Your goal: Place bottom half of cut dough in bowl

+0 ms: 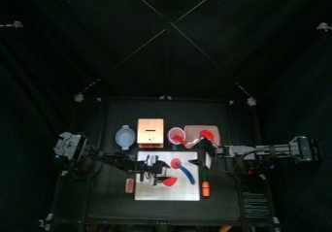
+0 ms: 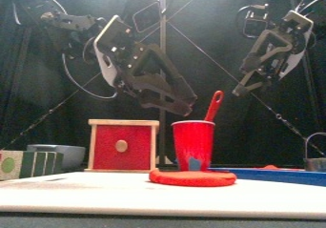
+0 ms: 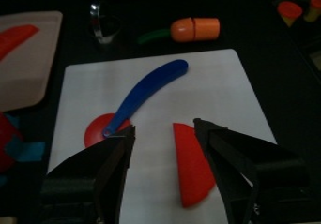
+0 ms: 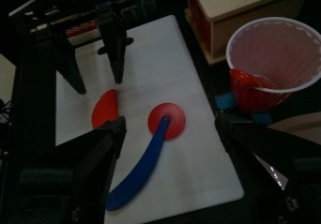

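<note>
Red dough half lies below open left jaws.

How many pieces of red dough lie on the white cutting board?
1: one red dough half lies below the open left gripper's jaws; the other red thing is the wheel of a blue-handled toy pizza cutter. None seem hidden.

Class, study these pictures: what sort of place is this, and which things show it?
Probably a robot test pen set up as a toy kitchen: black curtains around a small table, a white cutting board with red dough, and a red cup.
</note>
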Controlling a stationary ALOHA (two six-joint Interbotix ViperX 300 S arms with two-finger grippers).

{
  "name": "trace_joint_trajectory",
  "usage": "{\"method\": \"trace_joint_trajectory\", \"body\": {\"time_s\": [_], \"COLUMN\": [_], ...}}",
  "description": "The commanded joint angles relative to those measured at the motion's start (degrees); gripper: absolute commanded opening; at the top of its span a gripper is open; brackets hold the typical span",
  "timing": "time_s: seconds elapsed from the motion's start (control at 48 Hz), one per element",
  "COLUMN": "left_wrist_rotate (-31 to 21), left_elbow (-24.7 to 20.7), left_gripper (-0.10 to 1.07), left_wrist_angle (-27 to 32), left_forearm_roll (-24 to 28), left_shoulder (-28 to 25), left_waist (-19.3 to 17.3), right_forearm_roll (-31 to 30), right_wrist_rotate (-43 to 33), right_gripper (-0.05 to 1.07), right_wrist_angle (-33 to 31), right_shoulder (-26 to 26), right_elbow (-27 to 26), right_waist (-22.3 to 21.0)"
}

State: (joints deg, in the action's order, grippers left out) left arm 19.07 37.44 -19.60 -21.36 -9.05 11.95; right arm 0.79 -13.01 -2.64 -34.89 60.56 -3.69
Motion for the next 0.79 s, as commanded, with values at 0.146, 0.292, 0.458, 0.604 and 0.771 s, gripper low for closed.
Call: {"method": "trace_joint_trajectory", "body": {"time_s": [0.146, 0.292, 0.458, 0.604, 0.771], "left_wrist_rotate": [0.0, -0.2, -0.2, -0.2, -0.1], "left_elbow": [-4.2, -5.6, -5.7, -5.7, -5.4], "left_gripper": [0.89, 0.93, 1.02, 1.03, 1.03], "left_wrist_angle": [7.9, 12.5, 13.6, 13.6, 13.9], "left_forearm_roll": [-0.5, -0.7, -0.6, -1.0, -1.0], "left_shoulder": [-2.8, -3.2, -3.3, -3.3, -4.1], "left_waist": [1.7, 1.8, 2.2, 2.0, 2.2], "right_forearm_roll": [-0.1, -0.1, 0.1, 0.3, 0.3], "right_wrist_rotate": [0.0, -0.1, -0.1, -0.1, -0.1], "right_gripper": [1.04, 1.04, 1.04, 1.04, 1.04], "right_wrist_angle": [0.4, 0.4, 0.4, 0.4, 0.4], "right_shoulder": [-0.4, -0.4, -0.3, -0.3, -0.3], "right_elbow": [0.0, 0.2, 0.3, 0.3, 0.3], "right_waist": [0.4, 0.4, 0.5, 0.5, 0.6]}}
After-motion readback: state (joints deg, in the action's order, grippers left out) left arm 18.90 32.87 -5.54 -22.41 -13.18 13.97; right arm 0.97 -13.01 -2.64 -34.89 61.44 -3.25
